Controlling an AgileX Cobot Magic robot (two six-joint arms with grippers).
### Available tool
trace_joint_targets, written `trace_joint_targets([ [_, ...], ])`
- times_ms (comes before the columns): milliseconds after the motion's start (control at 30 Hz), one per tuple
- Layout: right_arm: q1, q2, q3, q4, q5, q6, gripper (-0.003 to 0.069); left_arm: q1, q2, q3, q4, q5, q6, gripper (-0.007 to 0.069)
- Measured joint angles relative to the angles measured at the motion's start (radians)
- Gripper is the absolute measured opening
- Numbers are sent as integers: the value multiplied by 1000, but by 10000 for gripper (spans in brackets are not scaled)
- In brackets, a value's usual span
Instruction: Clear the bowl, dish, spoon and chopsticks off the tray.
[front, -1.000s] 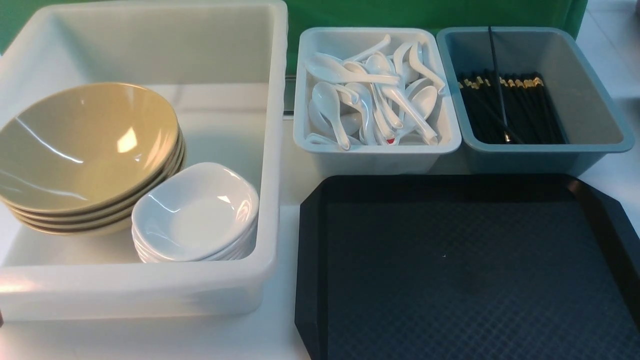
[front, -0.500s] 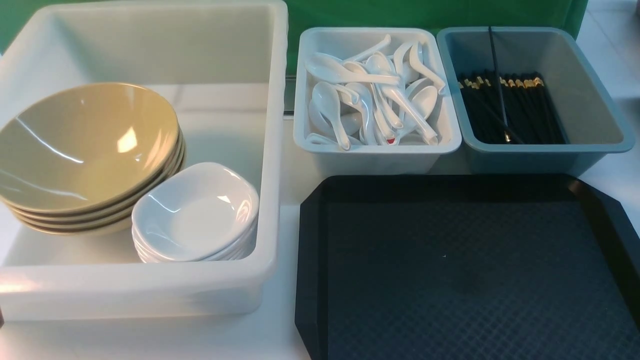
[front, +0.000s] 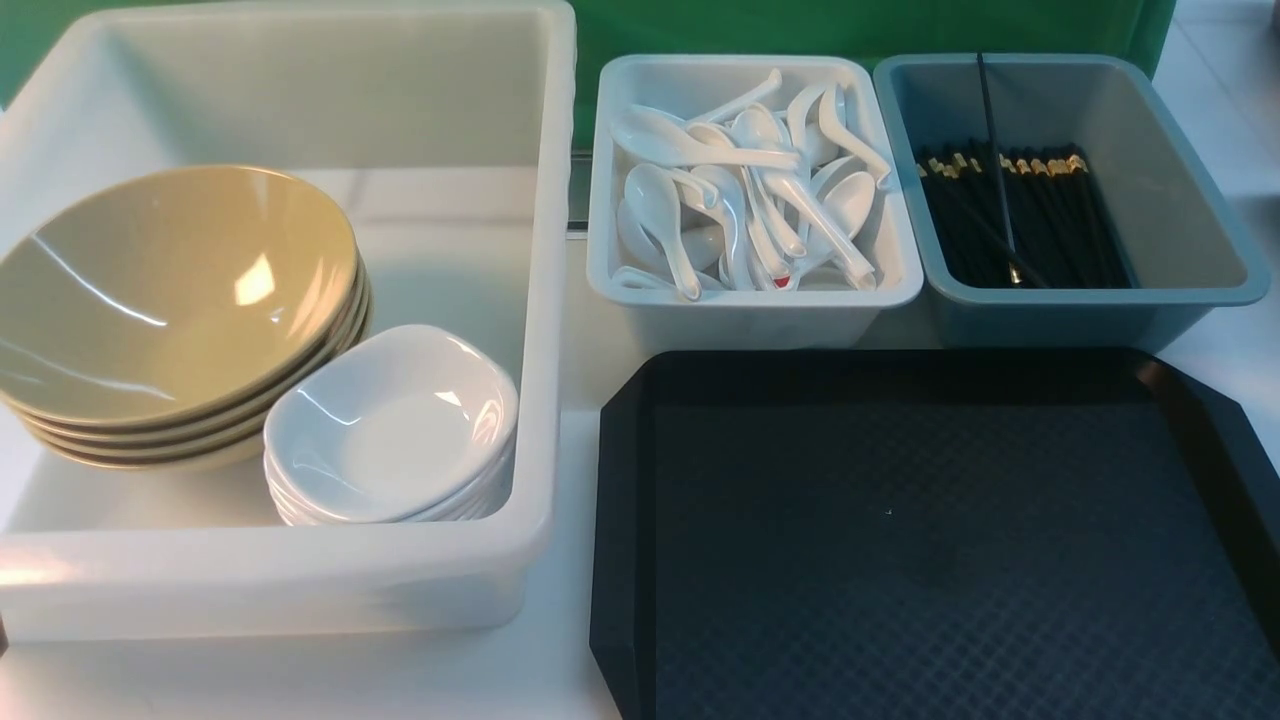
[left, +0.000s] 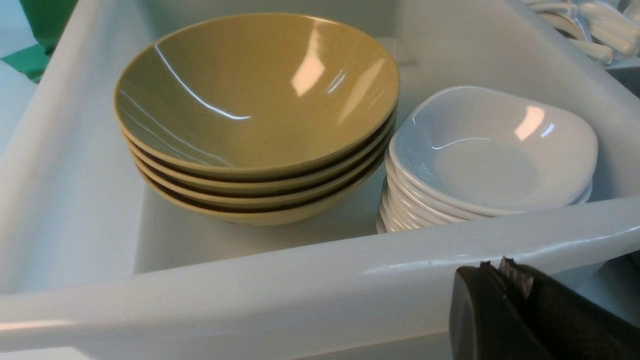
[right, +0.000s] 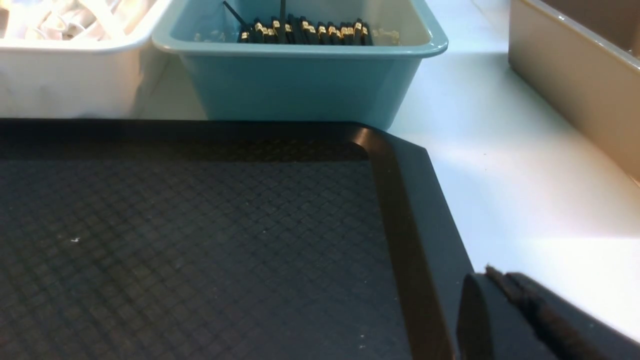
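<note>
- Left of the tray (front: 620, 560): one white tub (front: 300, 580) holding four stacked bowls (front: 170, 290) and a stack of white dishes (front: 390, 425), about six, just beside them.
- Behind the tray: two bins. Pale bin (front: 750, 305) holds a heap of white spoons (front: 750, 200), too tangled to count; blue bin (front: 1190, 290) holds black chopsticks (front: 1020, 215), one leaning upright.
- Tray surface bare.
- Left end effector (left: 505, 270): jaws together, holding nothing, outside the tub's near wall.
- Right end effector (right: 500, 280): jaws together, holding nothing, over the tray's right rim.
- All on a white counter (front: 580, 380).
</note>
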Motion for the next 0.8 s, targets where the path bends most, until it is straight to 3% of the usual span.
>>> trace_joint_targets([
  [333,0,0,0,0,0,0,45,0,-2,31,-2,-67,0,-11],
  [667,0,0,0,0,0,0,46,134,-86,428,-9,-708,0,-11],
  [800,0,0,0,0,0,0,52,161,-95,460,-2,-637,0,-11],
])
